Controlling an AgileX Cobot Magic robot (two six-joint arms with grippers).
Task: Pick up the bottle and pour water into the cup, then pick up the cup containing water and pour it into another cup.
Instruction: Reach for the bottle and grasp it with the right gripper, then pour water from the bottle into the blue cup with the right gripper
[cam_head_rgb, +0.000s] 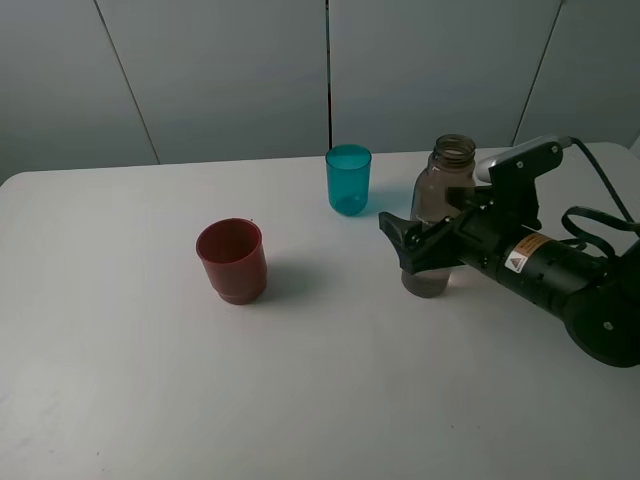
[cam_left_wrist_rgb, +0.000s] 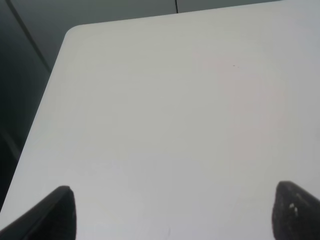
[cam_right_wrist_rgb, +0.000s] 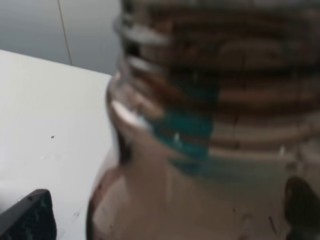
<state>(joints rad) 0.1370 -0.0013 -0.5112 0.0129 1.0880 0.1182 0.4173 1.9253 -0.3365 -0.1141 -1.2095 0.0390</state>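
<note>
The left gripper (cam_left_wrist_rgb: 175, 220) is out of the high camera's sight. Its own wrist view catches only two dark fingertips (cam_left_wrist_rgb: 55, 215), cut off at the frame edge and spread wide over the bare white table (cam_left_wrist_rgb: 165, 115).

Nearest on the right side, the right gripper (cam_head_rgb: 400, 243) reaches in low around the bottle (cam_head_rgb: 447, 185) and hides its middle. The base and the open threaded neck still show. From the right wrist the bottle fills the frame as a blur. One finger (cam_right_wrist_rgb: 27, 215) stands clear of its wall, so the jaws look parted rather than clamped, but I cannot tell whether the other finger touches.

A little farther back and well to the left, the red cup (cam_head_rgb: 231, 260) stands upright. Farthest back is the teal cup (cam_head_rgb: 348, 179), near the bottle. Whether either cup holds water is unreadable.
</note>
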